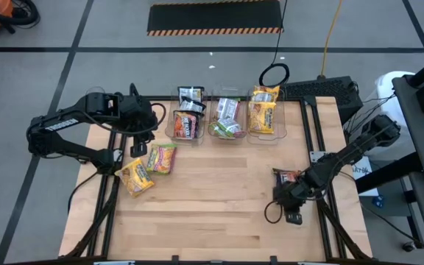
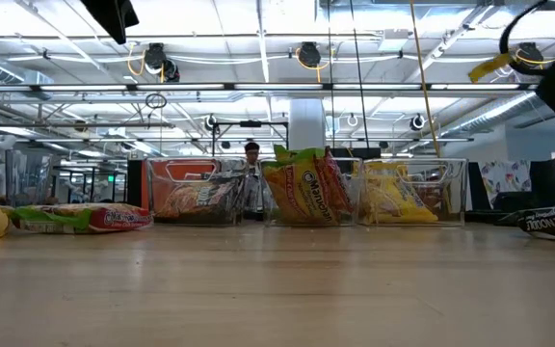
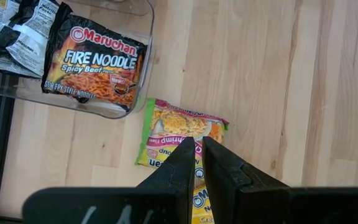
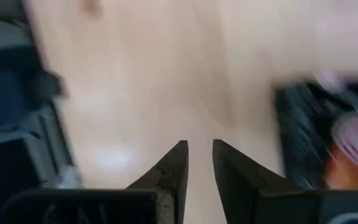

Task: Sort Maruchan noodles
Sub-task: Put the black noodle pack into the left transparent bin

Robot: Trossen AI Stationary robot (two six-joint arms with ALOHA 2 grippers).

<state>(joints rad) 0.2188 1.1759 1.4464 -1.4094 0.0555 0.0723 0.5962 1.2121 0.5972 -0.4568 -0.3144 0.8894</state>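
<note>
Now I'm hovering my right hand (image 4: 199,149), fingers narrowly apart and empty, beside a dark packet (image 4: 328,140) on the bench (image 1: 219,199); my left hand (image 3: 197,146), nearly closed, is hanging over a green-edged packet (image 3: 179,127).

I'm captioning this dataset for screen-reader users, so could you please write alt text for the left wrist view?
The left gripper, its two dark fingers nearly together and empty, hangs over a green-edged yellow Maruchan packet lying on the wooden table. Beside it, a clear plastic bin holds a black Fire Noodle Spicy Beef packet and other black-and-white packets.
</note>
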